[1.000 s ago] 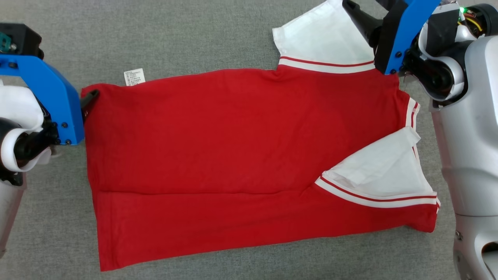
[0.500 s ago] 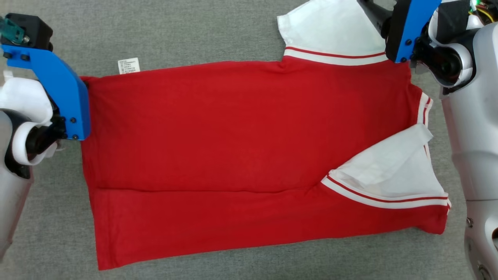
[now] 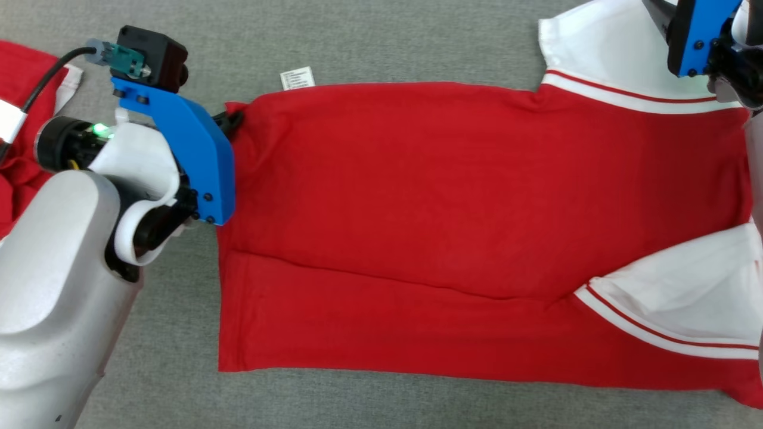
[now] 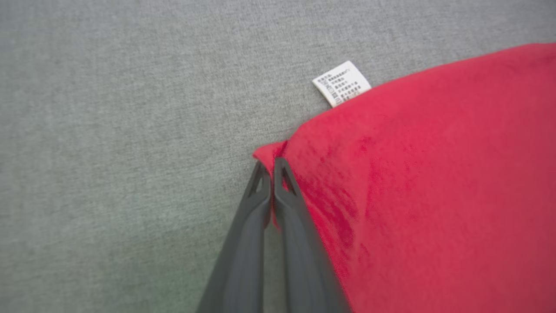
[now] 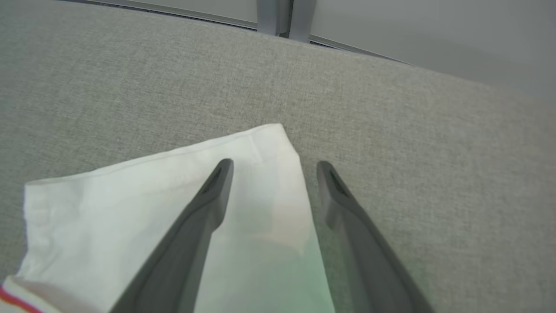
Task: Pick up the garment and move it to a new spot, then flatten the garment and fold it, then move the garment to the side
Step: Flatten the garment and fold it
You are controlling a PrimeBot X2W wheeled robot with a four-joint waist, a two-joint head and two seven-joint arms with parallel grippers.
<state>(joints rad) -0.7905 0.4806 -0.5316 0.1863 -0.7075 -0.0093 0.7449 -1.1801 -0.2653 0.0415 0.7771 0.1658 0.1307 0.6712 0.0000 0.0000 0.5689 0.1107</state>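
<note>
Red shirt flat on the tabletop, 1 corner pinched.
The shirt (image 3: 477,208) lies spread on the grey tabletop (image 3: 357,36), with its white label (image 3: 297,77) sticking out at the far edge. The left jaws are closed on the hem corner (image 4: 267,152) near that label. The right jaws stand wide above a white sleeve (image 5: 108,204), holding nothing: 1 finger (image 5: 213,195) is over the cloth, the other over bare tabletop.

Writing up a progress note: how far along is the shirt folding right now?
Done: the shirt lies spread flat, its near sleeve turned in. In hand: the left tool is shut on a hem corner; the right tool stands open over the far sleeve. Left: folding, moving aside.
</note>
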